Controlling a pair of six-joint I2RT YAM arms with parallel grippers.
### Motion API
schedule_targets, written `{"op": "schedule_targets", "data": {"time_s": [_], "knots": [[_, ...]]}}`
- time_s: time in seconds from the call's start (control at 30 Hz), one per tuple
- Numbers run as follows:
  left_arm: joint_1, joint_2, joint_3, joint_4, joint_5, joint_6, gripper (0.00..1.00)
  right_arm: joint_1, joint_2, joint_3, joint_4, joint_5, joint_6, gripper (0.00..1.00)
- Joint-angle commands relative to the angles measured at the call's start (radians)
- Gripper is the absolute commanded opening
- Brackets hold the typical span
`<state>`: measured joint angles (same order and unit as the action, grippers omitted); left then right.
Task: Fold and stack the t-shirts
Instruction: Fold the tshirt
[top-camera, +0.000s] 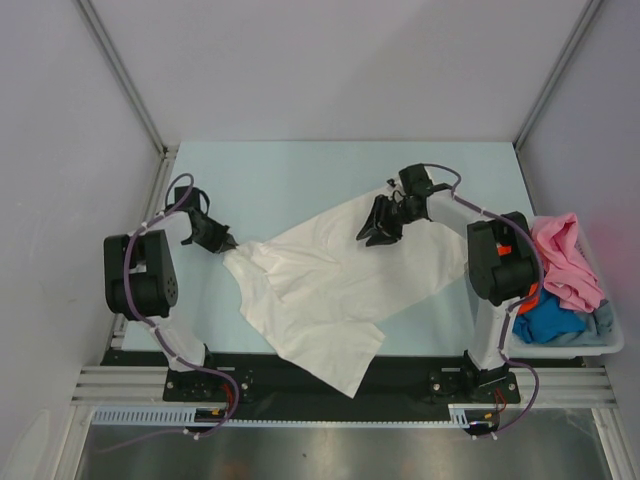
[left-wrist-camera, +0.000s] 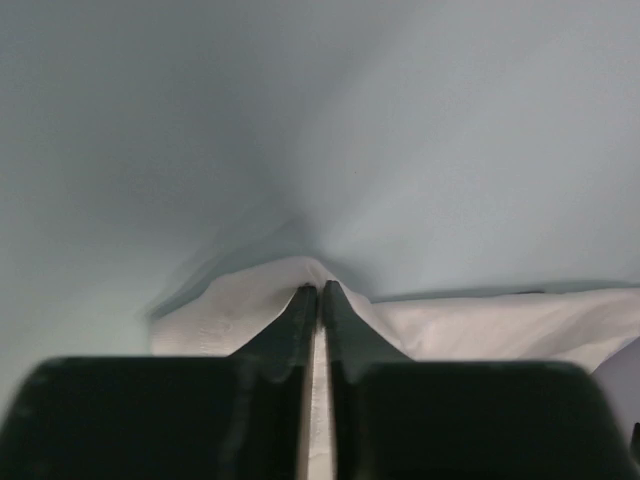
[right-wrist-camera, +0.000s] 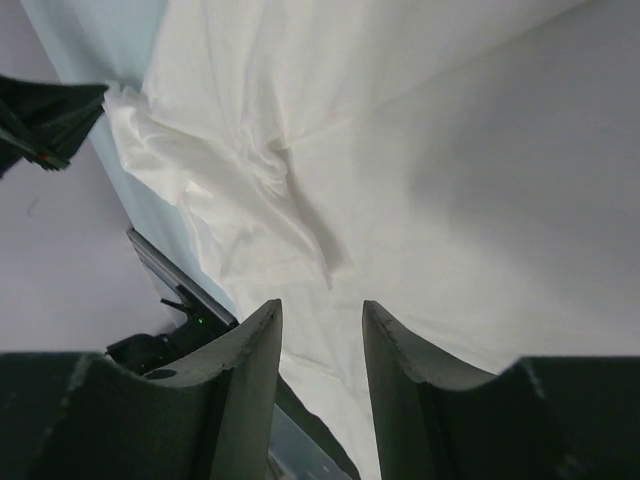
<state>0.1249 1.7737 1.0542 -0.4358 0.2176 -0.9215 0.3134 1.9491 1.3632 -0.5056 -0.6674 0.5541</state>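
White cloth covers much of the pale blue surface (top-camera: 300, 175). The white t-shirt (top-camera: 320, 290) lies spread and rumpled across the middle, and one lower corner hangs over the near edge onto the black base plate (top-camera: 420, 365). The left jaws are clenched on the shirt's left edge. In the left wrist view a thin fold of white fabric is pinched between them, and the cloth rises into a small peak there. The right jaws stand parted and grasp nothing, poised over the shirt's upper right part with wrinkled fabric beneath them. At the far right, just beside the right arm (top-camera: 500, 265), a pale bin (top-camera: 612, 342) holds a pink t-shirt (top-camera: 565, 262), a bright blue t-shirt (top-camera: 545, 320) and a grey-blue t-shirt (top-camera: 603, 318), heaped together.
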Motion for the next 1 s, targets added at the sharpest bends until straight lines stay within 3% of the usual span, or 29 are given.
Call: {"op": "schedule_targets", "data": {"time_s": [0.0, 0.2, 0.5, 0.63, 0.97], "knots": [[0.010, -0.005, 0.049, -0.009, -0.004, 0.068, 0.00, -0.089, -0.067, 0.025, 0.019, 0.073, 0.049, 0.44], [0.065, -0.109, 0.007, -0.020, -0.046, 0.161, 0.00, -0.210, -0.029, 0.146, -0.019, 0.315, 0.024, 0.47], [0.097, -0.105, 0.016, 0.005, -0.058, 0.236, 0.00, -0.286, 0.167, 0.463, -0.124, 0.534, -0.111, 0.51], [0.151, -0.074, 0.094, -0.017, -0.087, 0.285, 0.00, -0.306, 0.231, 0.553, -0.172, 0.554, -0.181, 0.52], [0.205, 0.016, 0.202, -0.066, -0.100, 0.345, 0.02, -0.306, 0.260, 0.551, -0.189, 0.560, -0.229, 0.44]]}}
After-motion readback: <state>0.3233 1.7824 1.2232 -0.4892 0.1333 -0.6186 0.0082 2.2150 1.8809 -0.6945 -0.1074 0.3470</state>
